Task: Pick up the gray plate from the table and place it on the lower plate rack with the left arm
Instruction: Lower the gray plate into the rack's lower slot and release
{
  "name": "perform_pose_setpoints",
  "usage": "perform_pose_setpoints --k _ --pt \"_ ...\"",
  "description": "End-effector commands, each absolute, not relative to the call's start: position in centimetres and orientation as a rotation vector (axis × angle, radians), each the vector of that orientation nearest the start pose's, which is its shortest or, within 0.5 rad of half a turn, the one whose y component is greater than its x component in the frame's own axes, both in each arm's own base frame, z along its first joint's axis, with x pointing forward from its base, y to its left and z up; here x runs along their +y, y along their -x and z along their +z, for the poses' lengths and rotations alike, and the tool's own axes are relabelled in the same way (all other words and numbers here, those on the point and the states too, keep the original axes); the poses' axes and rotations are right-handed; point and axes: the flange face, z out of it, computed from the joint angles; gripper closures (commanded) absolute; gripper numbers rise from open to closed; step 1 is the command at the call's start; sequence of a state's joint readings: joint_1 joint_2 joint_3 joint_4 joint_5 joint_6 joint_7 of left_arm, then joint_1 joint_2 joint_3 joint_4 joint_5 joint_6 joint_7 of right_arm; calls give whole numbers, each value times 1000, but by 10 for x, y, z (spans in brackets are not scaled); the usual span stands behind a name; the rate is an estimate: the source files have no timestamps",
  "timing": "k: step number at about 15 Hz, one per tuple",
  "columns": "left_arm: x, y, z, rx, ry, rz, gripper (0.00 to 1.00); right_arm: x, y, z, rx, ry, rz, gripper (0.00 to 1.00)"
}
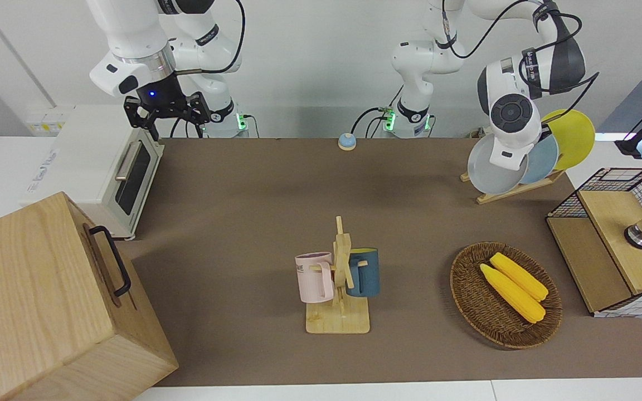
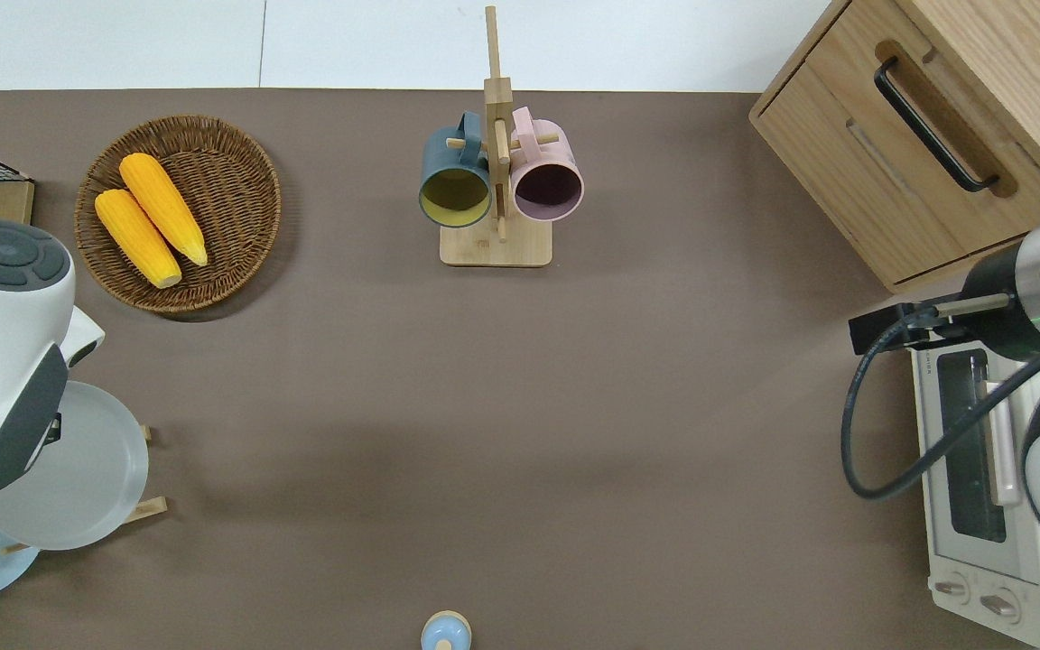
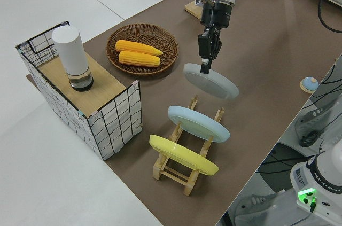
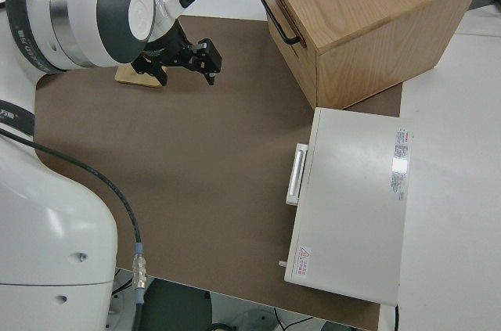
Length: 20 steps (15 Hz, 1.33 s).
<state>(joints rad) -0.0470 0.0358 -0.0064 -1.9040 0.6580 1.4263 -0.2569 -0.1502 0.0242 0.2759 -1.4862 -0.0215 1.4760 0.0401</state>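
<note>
The gray plate hangs in the air, tilted, over the free end of the lower plate rack, clear of the tabletop. The left pincer is clamped on its rim, at the edge toward the wicker basket of corn cobs. By its look the plate is stiff, smooth and breakable, probably light enough for one rim grip but apt to pivot or slide between the fingers, so a firm hold well onto the rim and a slow descent seem wise. On the same rack a light-blue plate leans in the next slot and a yellow plate in the one after; the gray plate is just beside the light-blue one, apparently not touching. The left arm reaches down steeply from above the rack, wrist bent so the pincer points downward. The right arm is parked, its pincer spread apart and empty.
</note>
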Motion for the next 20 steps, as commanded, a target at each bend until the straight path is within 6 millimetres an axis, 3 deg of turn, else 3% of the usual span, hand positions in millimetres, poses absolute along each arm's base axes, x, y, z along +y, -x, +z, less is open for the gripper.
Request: perform_pose_setpoints --k 1,4,7,13,17,20 --pt "56 -514 462 -138 2252 516 1000 63 -547 647 -111 3159 57 17" --pt "59 -511 456 -150 2236 534 1000 63 -547 647 -111 3159 57 17" --pt "56 -506 432 -242 2187 536 1000 64 -546 647 -111 3159 54 17" --pt "48 -500 420 -275 2165 546 1000 64 -546 647 -111 3159 54 17" --pt "47 -500 414 -273 2163 560 479 63 -547 647 -111 3159 54 17" --pt "43 -501 417 -271 2207 575 365 64 -546 647 -111 3159 54 17"
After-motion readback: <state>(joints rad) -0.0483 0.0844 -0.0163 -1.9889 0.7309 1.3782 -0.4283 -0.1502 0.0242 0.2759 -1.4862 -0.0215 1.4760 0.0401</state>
